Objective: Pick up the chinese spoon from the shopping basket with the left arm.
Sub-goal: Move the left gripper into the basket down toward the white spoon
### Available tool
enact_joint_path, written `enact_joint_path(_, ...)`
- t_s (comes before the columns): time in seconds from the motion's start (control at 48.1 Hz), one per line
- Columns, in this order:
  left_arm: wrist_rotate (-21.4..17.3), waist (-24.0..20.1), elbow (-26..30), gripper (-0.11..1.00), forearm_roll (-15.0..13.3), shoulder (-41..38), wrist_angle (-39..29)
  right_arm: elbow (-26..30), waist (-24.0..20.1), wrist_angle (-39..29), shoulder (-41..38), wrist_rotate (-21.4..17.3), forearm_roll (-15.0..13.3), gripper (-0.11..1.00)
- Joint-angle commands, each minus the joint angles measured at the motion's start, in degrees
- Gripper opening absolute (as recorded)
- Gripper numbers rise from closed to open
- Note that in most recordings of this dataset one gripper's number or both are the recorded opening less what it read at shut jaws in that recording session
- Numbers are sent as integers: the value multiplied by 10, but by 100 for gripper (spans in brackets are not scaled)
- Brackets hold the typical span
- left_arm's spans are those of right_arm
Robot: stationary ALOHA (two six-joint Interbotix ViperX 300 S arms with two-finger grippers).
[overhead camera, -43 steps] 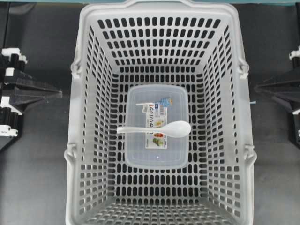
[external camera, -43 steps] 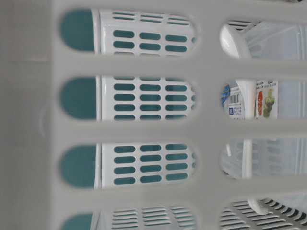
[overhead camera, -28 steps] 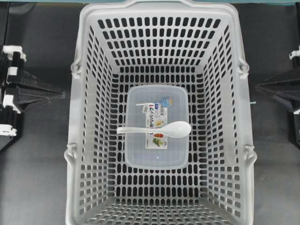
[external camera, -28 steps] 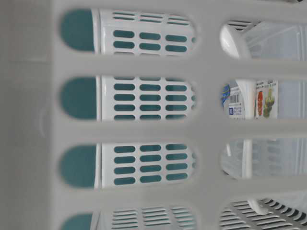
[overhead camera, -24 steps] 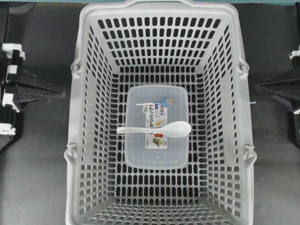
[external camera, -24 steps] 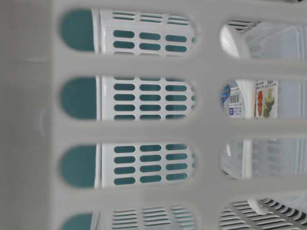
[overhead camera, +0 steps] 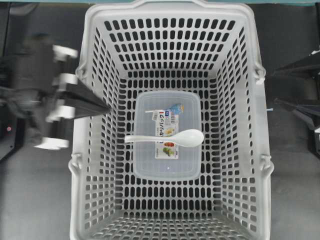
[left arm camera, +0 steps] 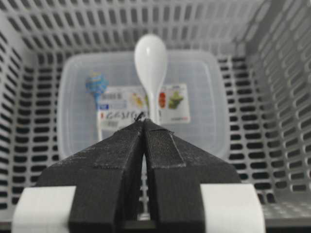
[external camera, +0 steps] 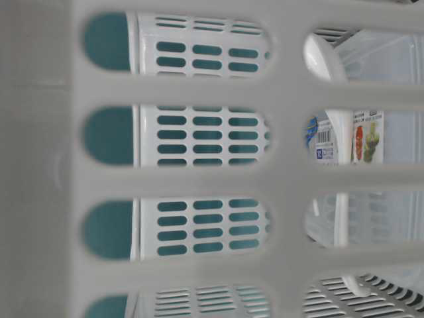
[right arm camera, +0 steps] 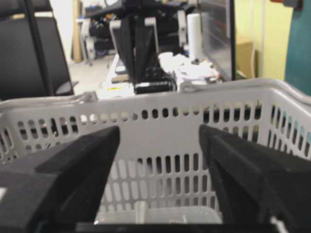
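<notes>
The white chinese spoon point(overhead camera: 172, 137) lies flat on a clear lidded container point(overhead camera: 166, 165) on the floor of the light grey shopping basket point(overhead camera: 80, 150), with its bowl to the right and its handle to the left. My left gripper point(overhead camera: 106, 107) is shut and empty, its tip just inside the basket's left rim, well above and to the left of the spoon's handle. In the left wrist view the shut tips point(left arm camera: 144, 122) point along the spoon point(left arm camera: 150, 60). My right gripper point(overhead camera: 278, 86) stands open outside the basket's right wall point(right arm camera: 160, 126).
The basket's tall slotted walls ring the spoon on all sides. The container point(left arm camera: 204, 107) bears a printed label and fills the middle of the floor. Handle hinges point(overhead camera: 259, 74) stick out at the rim. Dark table point(overhead camera: 35, 200) lies on both sides.
My left arm has swung right from the table's left edge until its tip is over the basket's left rim. The right gripper's fingers have spread apart. The spoon has not moved.
</notes>
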State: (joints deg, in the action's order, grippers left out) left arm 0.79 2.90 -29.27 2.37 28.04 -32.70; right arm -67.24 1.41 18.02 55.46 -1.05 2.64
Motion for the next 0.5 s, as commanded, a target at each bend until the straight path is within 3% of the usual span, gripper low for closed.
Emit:
enact_joint_path(0.0,0,3,60,0,3,-59,-22,13,1,4,-5,0,4,68)
enact_joint_path(0.166,1,5,120,1,3,-156,-52,13,1,3,-5,0,4,66)
enact_joint_path(0.229,3,7,138,6,2,-186,-68,13,1,3,-5,0,4,66)
enact_joint_path(0.478,3,14,204,77,2,-292,-124,11,1,0,-5,0,4,66)
